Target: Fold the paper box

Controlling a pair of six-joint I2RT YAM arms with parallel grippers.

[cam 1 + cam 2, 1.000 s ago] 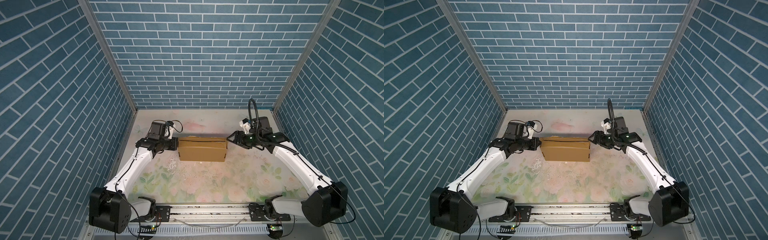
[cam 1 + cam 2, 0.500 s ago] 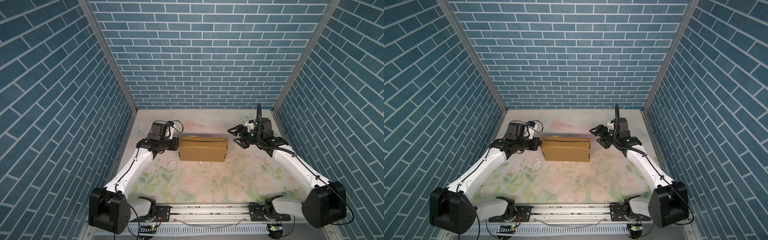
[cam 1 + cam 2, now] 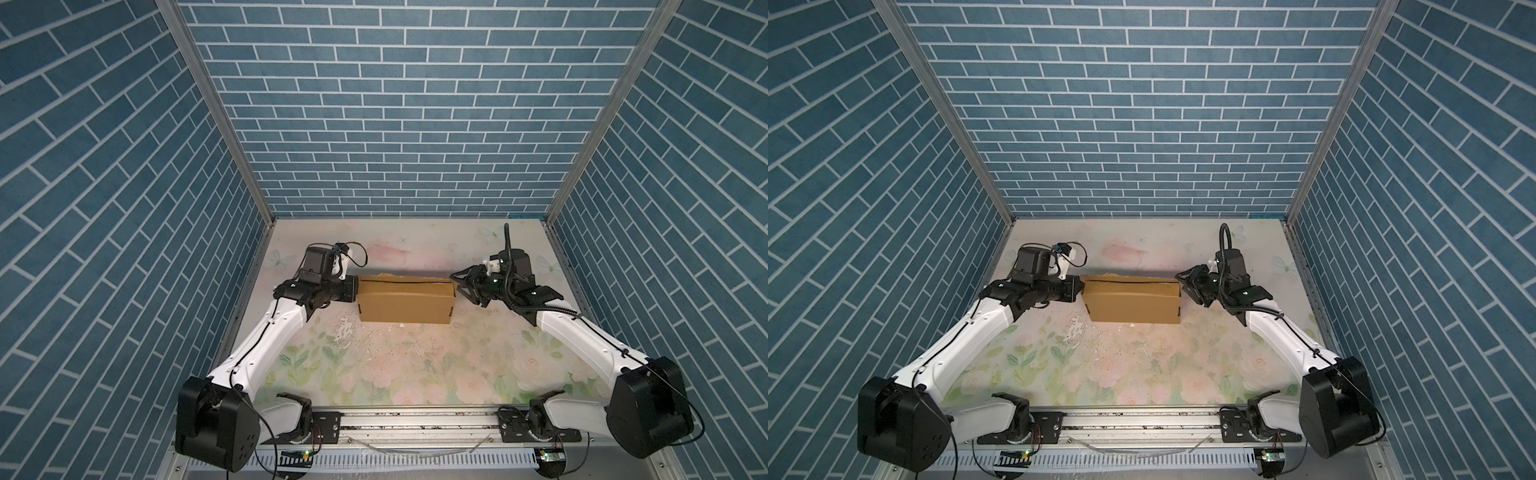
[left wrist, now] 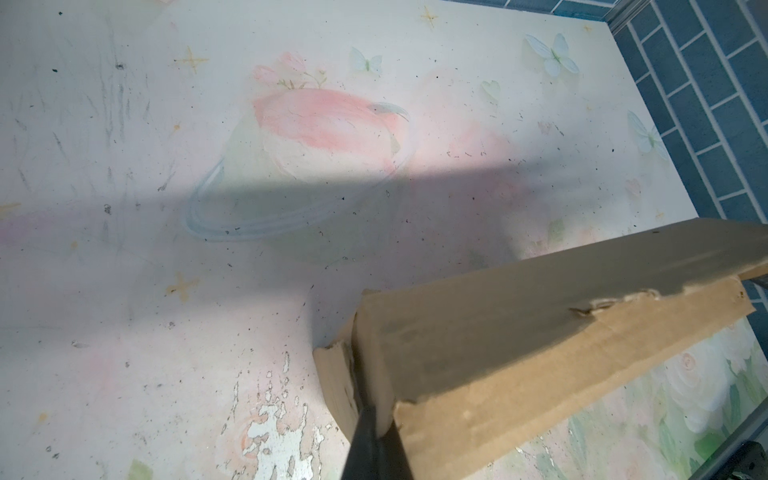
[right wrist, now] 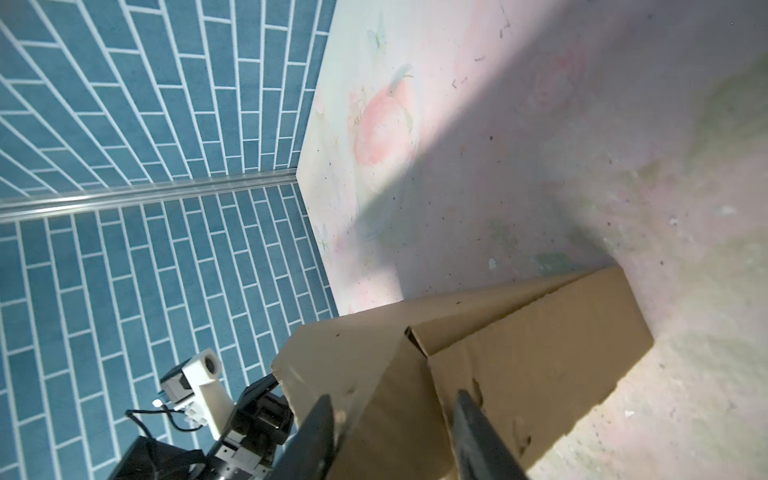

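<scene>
The tan corrugated cardboard mailer box (image 3: pixel 405 306) sits between my claws. My left gripper (image 4: pixel 370 436), pressed together, noses into its end seam. My right gripper (image 5: pixel 395 419) straddles the opposite end wall, spread. It looks light, stiff and crushable, so I'd pinch the end flap near its crease.

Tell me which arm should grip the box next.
Right, probably: the right gripper is open astride one end of the paper box; the left gripper is shut, its tip against the other end.
</scene>
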